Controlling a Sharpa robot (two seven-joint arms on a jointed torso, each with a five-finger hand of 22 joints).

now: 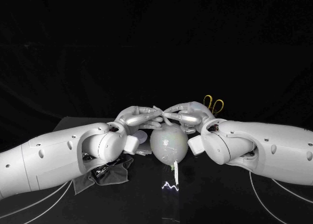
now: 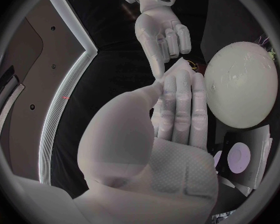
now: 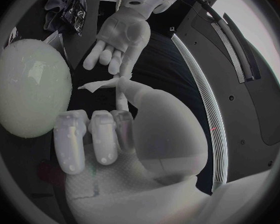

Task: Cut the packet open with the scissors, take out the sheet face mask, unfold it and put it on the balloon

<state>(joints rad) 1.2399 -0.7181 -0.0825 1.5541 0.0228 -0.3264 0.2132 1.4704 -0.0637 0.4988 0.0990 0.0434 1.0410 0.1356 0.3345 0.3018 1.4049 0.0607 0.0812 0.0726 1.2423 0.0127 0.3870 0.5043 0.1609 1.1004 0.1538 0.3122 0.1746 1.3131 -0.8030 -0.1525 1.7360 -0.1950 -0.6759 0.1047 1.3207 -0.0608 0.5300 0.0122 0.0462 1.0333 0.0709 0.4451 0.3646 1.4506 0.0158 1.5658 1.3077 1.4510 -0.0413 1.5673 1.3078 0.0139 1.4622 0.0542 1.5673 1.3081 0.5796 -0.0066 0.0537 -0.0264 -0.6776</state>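
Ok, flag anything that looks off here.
The sheet mask is a narrow, bunched strip pinched between the left hand and right hand above the balloon, not spread open. The dark packet lies crumpled beside the left arm.

Hiding the blades of the scissors [image 1: 213, 106] behind the right hand [image 1: 185, 113]. Reaching above the top of the balloon [image 1: 168, 144] with fingers. Burying part of the dark packet [image 1: 104, 171] under the left arm [image 1: 55, 156]. Meeting at a pale strip [image 3: 97, 85], with both hands gripping it.
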